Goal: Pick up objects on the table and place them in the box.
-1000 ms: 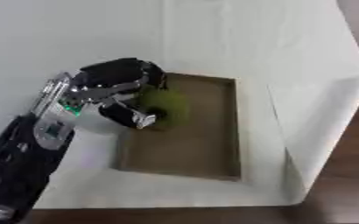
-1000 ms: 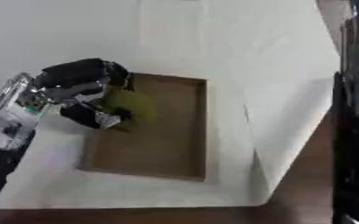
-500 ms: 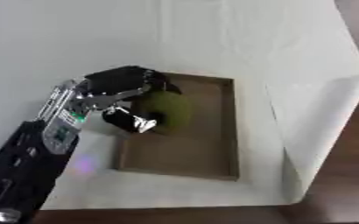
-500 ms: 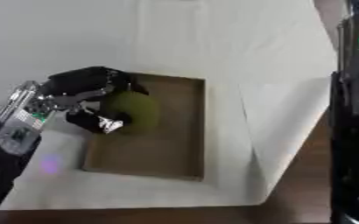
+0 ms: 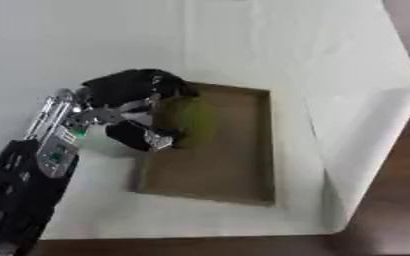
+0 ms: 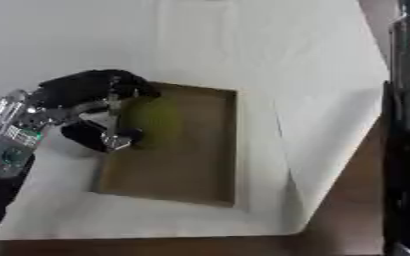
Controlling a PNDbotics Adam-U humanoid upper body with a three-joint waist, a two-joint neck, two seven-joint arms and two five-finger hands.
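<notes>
1. Green object [image 5: 189, 121], rounded and oblong, sits inside the left hand [image 5: 130, 102], whose fingers curl over its top while the thumb closes in from below, so the hand has hold of it.
2. It hangs over the far-left part of the brown box [image 5: 235, 165], just inside the left wall, its long axis running roughly up and down the view, along the box's length.
3. From the fingers the open box floor lies to the right and below; my judgement is that release needs only a parting of the fingers.
4. Only the left arm is at work; a dark upright shape [image 6: 408, 125] fills the right edge of the right eye view, perhaps the right arm, with no hand visible.
5. Motion blur smears the object, so I cannot tell whether it touches the floor, or what it is.
6. White cloth [image 5: 270, 45] covers the table; no other loose objects show.
</notes>
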